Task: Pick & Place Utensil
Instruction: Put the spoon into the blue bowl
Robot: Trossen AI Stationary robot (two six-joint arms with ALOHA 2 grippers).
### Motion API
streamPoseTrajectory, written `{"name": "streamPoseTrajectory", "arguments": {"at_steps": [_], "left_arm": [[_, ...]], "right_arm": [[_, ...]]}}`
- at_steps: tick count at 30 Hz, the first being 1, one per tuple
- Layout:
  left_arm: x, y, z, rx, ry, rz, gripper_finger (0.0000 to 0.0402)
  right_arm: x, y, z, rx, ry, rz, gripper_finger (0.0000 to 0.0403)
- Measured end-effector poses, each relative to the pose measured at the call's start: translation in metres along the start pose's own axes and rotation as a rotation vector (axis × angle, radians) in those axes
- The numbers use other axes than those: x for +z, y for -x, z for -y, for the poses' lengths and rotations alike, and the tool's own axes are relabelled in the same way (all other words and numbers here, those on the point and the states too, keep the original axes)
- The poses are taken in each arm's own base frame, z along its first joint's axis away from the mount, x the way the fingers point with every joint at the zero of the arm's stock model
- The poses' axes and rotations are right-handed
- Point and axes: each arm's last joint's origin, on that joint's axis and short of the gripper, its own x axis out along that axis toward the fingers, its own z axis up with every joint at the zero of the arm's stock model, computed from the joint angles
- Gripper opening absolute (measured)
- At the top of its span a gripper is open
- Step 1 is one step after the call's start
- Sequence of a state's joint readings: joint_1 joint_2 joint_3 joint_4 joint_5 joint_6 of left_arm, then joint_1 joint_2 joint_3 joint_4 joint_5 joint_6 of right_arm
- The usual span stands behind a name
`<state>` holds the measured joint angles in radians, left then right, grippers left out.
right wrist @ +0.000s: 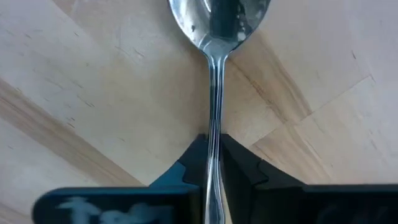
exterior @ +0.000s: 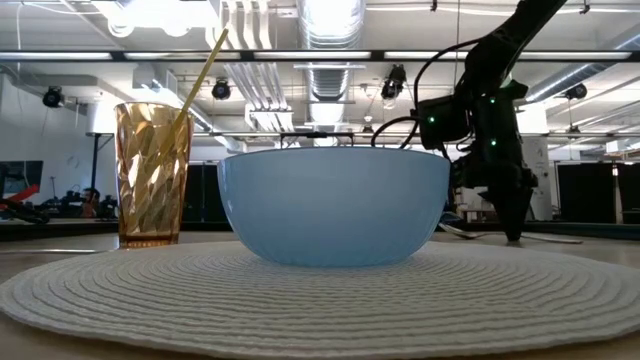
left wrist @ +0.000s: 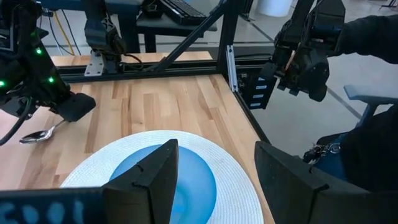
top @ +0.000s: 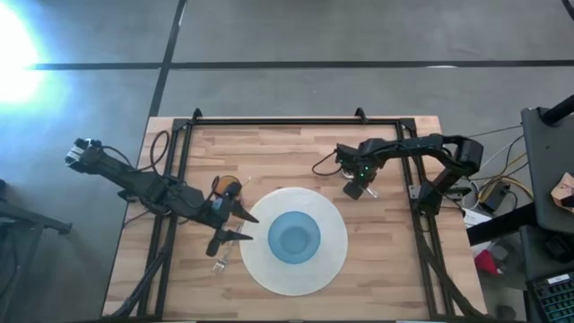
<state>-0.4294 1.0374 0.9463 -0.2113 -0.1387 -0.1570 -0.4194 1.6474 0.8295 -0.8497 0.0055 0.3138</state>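
A metal spoon (right wrist: 214,74) lies on the wood table, beyond the far right rim of a round white placemat (top: 336,260). A light blue bowl (top: 294,238) stands in the middle of the placemat. My right gripper (right wrist: 214,146) is down at the table and shut on the spoon; it also shows in the high view (top: 359,190) and the low view (exterior: 510,225). My left gripper (left wrist: 230,180) hangs open above the placemat's left edge (top: 247,228) and touches nothing. My right gripper pinches the spoon's handle (right wrist: 215,127) between its two fingers, a short way behind the spoon's bowl (right wrist: 217,15). The fingers come from above, pointing down, and lie across the handle. The spoon's bowl end (left wrist: 36,135) rests on the wood.
An amber glass (top: 229,188) with a straw stands just left of the placemat, close to my left gripper. A small metal object (top: 218,265) lies by the placemat's near left rim. Black frame rails (top: 269,123) border the table. A person's dark sleeve (left wrist: 373,31) shows beyond the table's right edge.
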Motion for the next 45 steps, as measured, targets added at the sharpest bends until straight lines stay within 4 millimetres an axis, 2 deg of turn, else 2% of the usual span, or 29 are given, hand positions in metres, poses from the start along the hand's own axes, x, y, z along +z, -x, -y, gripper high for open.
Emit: {"name": "streamPoseTrajectory", "arguments": {"at_steps": [4, 29, 38, 45], "left_arm": [[-0.002, 0.0, 0.0, 0.003, -0.002, -0.018, 0.0204], [-0.004, 0.0, -0.001, 0.006, 0.003, -0.037, 0.0204], [-0.004, 0.0, -0.001, 0.03, 0.019, -0.033, 0.0204], [-0.004, 0.0, -0.001, 0.034, 0.049, -0.032, 0.0204]], "right_arm": [[0.0, 0.0, 0.0, -0.012, 0.015, 0.003, 0.0015], [-0.006, 0.011, 0.0, -0.017, 0.093, 0.044, 0.0011], [-0.016, 0.019, -0.013, -0.012, 0.157, 0.052, 0.0011], [-0.025, 0.041, -0.032, 0.007, 0.207, 0.112, 0.0011]]}}
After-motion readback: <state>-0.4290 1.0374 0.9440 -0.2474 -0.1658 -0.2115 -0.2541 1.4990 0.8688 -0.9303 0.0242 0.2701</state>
